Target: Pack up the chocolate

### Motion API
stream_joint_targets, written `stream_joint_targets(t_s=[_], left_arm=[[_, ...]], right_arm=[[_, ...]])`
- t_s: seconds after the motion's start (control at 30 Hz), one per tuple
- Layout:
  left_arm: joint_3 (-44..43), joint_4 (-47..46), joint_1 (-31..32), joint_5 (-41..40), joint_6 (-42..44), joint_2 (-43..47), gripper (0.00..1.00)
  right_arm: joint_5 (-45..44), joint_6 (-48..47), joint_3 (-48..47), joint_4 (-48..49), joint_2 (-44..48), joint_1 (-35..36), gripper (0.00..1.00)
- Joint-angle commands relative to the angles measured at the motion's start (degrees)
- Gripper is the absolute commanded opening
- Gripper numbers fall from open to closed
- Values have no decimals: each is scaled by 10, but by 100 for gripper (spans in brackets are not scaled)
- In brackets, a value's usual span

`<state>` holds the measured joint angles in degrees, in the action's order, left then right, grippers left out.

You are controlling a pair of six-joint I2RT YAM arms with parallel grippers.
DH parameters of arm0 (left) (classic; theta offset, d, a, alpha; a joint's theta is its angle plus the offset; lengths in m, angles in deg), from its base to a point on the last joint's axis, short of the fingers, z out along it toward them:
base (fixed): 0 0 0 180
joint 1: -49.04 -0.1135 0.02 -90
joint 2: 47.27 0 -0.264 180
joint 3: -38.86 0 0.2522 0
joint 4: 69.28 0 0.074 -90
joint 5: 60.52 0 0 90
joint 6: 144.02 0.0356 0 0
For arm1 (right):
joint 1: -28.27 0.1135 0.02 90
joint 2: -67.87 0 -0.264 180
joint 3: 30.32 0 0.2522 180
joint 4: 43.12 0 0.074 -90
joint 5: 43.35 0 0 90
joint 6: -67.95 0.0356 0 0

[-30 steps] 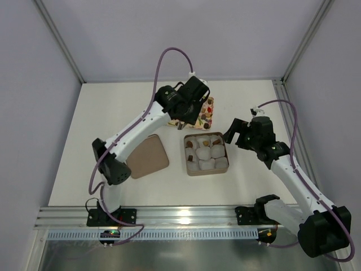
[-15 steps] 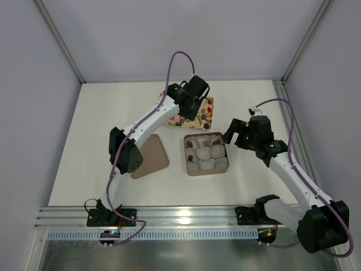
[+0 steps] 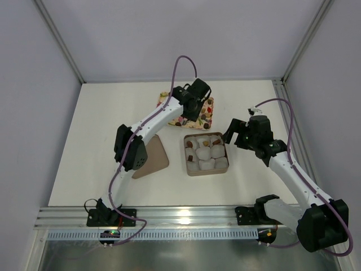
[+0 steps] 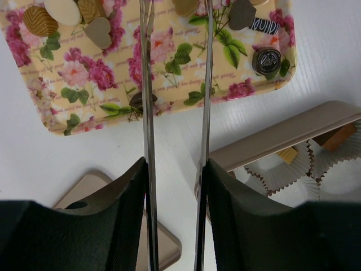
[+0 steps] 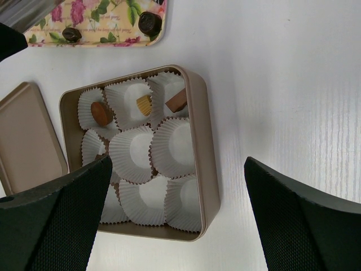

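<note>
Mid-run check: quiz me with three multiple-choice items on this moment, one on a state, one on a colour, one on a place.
1. The box is: A shut; B open, its lid lying to its left; C upside down.
2. The paper cups in it are: A white; B pink; C brown.
3. The left gripper is over: A the lid; B the box; C the floral tray.
Answers: 1 B, the cups show inside and the lid lies apart from the box. 2 A, all the crinkled cups are white. 3 C, the left wrist view shows the tray beneath it.
</note>
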<state>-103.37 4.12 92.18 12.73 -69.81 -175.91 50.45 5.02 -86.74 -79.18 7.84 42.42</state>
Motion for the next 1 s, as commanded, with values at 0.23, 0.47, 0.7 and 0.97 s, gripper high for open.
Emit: stream_joint_targets(t_s=[0.23, 0.47, 0.7, 0.97], left_arm=[[-12, -43, -3, 4, 3, -16, 41], [-8, -32, -4, 7, 3, -14, 39], [-9, -23, -3, 8, 7, -24, 38], [-13, -20, -4, 9, 7, -30, 35]], right_arm=[[-7, -14, -17, 16, 3, 2, 99], [-5, -13, -11, 20, 3, 2, 99], [-3, -11, -8, 26, 0, 2, 99], [-5, -11, -7, 24, 3, 2, 99]])
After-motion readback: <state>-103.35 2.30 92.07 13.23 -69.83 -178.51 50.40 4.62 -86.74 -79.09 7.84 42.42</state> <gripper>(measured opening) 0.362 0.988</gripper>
